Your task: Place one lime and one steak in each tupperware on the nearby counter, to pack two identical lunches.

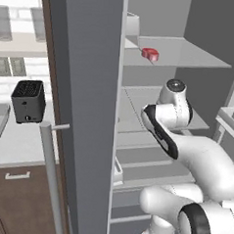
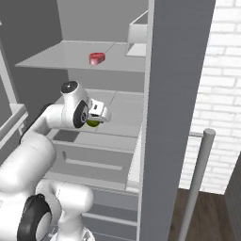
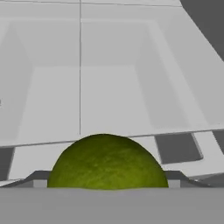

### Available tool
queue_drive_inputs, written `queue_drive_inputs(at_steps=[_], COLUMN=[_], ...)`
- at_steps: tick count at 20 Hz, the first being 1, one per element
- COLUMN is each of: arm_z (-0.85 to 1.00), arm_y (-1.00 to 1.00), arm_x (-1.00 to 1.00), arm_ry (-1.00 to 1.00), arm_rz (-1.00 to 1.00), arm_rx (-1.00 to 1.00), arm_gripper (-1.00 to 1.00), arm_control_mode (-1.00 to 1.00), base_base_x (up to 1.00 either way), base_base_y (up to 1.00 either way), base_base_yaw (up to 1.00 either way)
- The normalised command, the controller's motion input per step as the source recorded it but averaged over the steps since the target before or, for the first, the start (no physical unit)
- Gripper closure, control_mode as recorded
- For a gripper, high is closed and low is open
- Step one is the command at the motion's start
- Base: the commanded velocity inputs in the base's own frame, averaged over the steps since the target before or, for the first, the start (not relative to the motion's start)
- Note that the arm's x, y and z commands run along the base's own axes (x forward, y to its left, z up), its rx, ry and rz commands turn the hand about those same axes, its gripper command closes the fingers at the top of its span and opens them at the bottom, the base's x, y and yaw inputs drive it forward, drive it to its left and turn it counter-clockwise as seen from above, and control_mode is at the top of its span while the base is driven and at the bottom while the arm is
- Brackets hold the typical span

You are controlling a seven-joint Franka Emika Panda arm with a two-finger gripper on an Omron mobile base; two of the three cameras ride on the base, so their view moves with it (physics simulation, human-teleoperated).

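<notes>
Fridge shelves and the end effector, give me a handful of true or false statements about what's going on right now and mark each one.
1. A red-pink steak lies on the upper fridge shelf. True.
2. A lime sits between the fingers of the end effector. True.
3. The black toaster stands inside the fridge. False: it stands on the counter left of the fridge.
4. The steak on the upper shelf touches the lime. False: they are apart, the lime lower down at the end effector.

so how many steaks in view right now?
1. The red-pink steak lies on the fridge's upper shelf, above the arm. A second steak may be hidden.
</notes>
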Motion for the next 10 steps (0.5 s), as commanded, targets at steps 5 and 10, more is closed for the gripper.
queue_drive_inputs(at_steps=[5,10], arm_z=[0.35,0.6], arm_y=[-0.04,0.0], arm_x=[-1.0,-1.0], arm_ry=[-0.08,-0.27], arm_rz=[0.01,0.09], arm_rx=[0.0,0.0], arm_gripper=[1.0,1.0], arm_control_mode=[-1.0,-1.0], base_base_x=[0.0,0.0], base_base_y=[0.0,0.0], base_base_yaw=[0.0,0.0])
